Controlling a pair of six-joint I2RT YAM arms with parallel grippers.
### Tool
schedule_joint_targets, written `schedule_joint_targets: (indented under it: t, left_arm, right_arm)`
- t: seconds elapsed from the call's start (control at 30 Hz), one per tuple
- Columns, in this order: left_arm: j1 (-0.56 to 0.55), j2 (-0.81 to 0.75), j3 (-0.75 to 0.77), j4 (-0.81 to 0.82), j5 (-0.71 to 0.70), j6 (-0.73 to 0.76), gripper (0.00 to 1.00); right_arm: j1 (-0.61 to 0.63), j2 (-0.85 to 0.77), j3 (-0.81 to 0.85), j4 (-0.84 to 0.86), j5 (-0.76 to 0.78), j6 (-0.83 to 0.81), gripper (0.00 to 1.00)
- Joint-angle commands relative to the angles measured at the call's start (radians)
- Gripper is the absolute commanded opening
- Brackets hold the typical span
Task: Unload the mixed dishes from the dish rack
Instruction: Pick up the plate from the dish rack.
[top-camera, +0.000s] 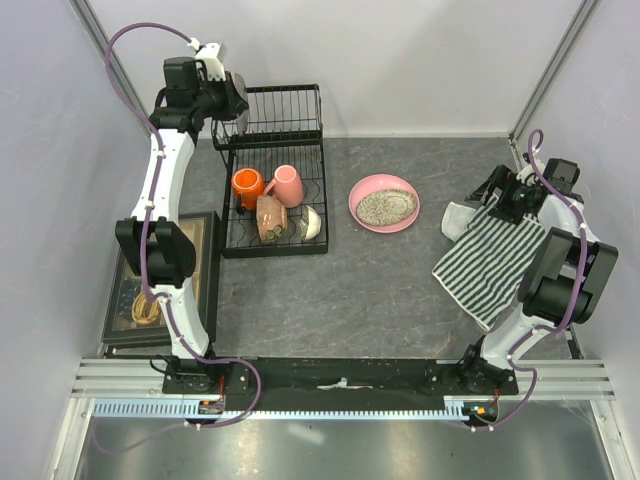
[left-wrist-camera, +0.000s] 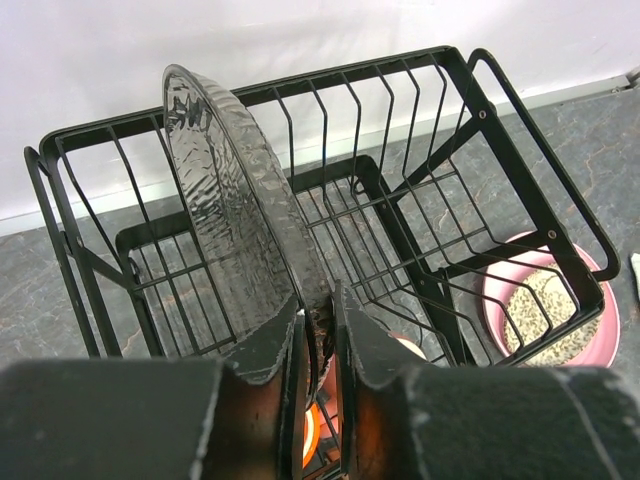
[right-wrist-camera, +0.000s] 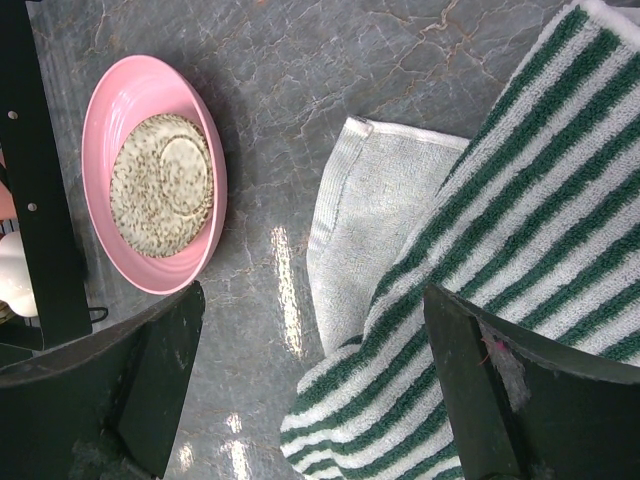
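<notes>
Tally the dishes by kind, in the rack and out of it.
Mugs: 2 (orange mug, pink mug)
Bowls: 2 (tan bowl, white bowl)
Shallow dishes: 1 (pink dish)
Plates: 2 (clear glass plate, speckled plate)
Total: 7

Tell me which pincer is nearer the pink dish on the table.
Right. The right pincer hangs open over the striped cloth, beside the pink dish; the left pincer grips the glass plate at the back of the rack, farther off.

A green-striped cloth (top-camera: 490, 262) lies rumpled at the right, well apart from the black-framed trinket box (top-camera: 128, 300).
</notes>
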Motion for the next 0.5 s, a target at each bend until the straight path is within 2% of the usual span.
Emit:
schedule_joint_targets:
  t: [0.0,0.23,0.47]
  left_arm:
    - [0.010,-0.062,0.045,0.035,-0.003,-0.016,0.13]
    - [0.010,-0.080,0.043,0.033,0.001,-0.022,0.05]
    - [0.010,-0.092,0.048,0.036,0.009,-0.031,0.02]
  right_arm:
    - [-0.005,0.014,0.002,0.018,-0.007,-0.019,0.98]
    - [-0.005,0.009,0.002,0.015,-0.010,-0.019,0.98]
    - [-0.005,0.009,0.002,0.015,-0.011,-0.021,0.98]
